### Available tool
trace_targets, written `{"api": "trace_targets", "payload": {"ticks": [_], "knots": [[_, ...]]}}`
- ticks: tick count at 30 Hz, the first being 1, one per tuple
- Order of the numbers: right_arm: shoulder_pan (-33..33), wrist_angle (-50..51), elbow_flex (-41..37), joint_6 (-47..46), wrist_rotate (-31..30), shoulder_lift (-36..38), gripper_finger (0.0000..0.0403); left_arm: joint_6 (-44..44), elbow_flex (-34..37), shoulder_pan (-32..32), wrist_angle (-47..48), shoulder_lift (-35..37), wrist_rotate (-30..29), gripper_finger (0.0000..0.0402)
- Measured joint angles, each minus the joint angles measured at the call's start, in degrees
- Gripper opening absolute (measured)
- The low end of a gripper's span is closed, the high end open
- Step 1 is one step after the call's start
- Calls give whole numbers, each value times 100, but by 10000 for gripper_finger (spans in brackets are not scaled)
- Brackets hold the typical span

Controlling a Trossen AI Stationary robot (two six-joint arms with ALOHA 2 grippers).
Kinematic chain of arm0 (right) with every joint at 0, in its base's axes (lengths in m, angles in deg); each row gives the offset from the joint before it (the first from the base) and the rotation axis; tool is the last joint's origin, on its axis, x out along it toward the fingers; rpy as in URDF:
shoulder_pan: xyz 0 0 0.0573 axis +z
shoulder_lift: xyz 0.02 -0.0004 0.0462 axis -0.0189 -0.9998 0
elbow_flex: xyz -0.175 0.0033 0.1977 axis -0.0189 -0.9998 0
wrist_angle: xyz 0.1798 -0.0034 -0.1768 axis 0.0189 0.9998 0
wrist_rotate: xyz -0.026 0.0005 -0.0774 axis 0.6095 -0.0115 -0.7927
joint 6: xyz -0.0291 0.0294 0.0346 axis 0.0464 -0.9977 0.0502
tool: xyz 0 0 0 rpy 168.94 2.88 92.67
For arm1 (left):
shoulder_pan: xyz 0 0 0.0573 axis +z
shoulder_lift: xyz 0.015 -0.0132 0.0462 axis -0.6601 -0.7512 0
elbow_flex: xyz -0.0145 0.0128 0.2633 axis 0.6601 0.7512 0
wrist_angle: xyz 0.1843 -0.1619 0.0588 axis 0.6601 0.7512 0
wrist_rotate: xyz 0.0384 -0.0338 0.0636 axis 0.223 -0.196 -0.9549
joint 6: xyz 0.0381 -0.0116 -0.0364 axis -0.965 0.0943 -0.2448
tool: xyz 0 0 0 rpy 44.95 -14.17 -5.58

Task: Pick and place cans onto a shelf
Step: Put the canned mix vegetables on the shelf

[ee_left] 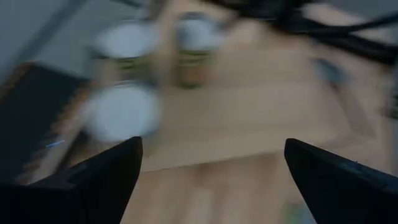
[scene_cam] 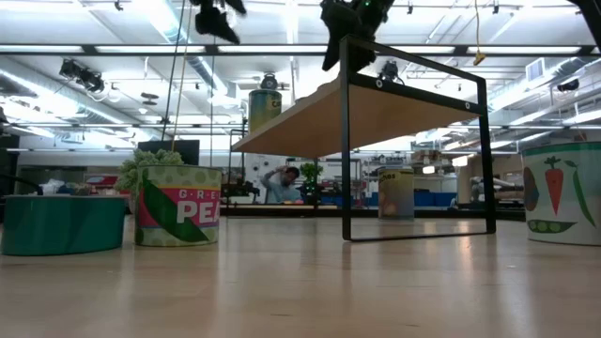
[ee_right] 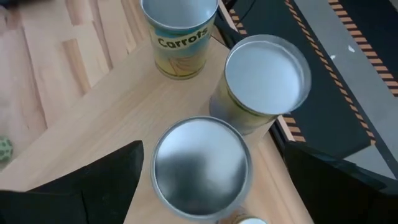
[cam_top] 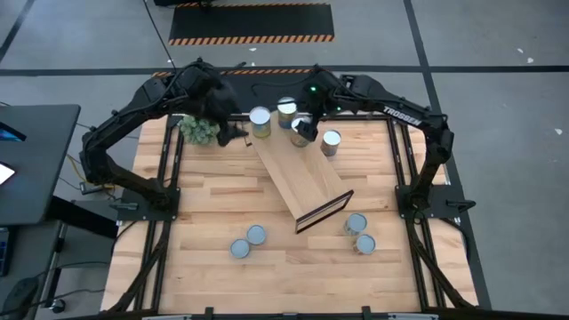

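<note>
The light-wood shelf (cam_top: 302,178) lies slantwise across the table, its dark frame (cam_top: 324,212) at the near end. Three cans stand at its far end: a Carrots can (ee_right: 180,34), a can at the far edge (ee_right: 266,74) and a third can (ee_right: 200,165). My right gripper (cam_top: 302,124) is open above this third can, with a finger on either side of its silvery top and not touching it. My left gripper (cam_top: 237,133) is open and empty, in the air between the green plant ball (cam_top: 200,130) and the Carrots can (cam_top: 260,121).
Another can (cam_top: 331,140) stands by the shelf's right side. Two cans (cam_top: 248,241) stand near the front left and two (cam_top: 360,233) near the front right of the table. The shelf stands raised on its frame (scene_cam: 413,141) in the low view.
</note>
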Motion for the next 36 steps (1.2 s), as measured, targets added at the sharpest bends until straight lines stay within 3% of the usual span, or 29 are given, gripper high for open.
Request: {"api": "trace_targets", "payload": {"ticks": [3, 6, 16, 20, 26, 31, 36], "knots": [[38, 187, 117, -87, -55, 67, 394, -2, 0, -301, 247, -10, 626, 396], [142, 199, 118, -122, -202, 233, 394, 2, 0, -660, 655, -8, 616, 389], [457, 268, -379, -260, -1163, 1139, 387, 1048, 754, -1997, 894, -8, -446, 378], [484, 153, -889, -434, -1167, 1549, 386, 1523, 1299, -2452, 624, -11, -969, 377], [723, -44, -1712, -745, -1106, 2214, 386, 2226, 1755, -3038, 235, -11, -1291, 377], [1092, -185, -2428, -1285, -1104, 2791, 386, 2295, 1963, -3354, 67, -11, -1883, 377], [1498, -248, -3008, -1976, -1113, 3225, 386, 2228, 2046, -3355, -34, -11, -2039, 377]]}}
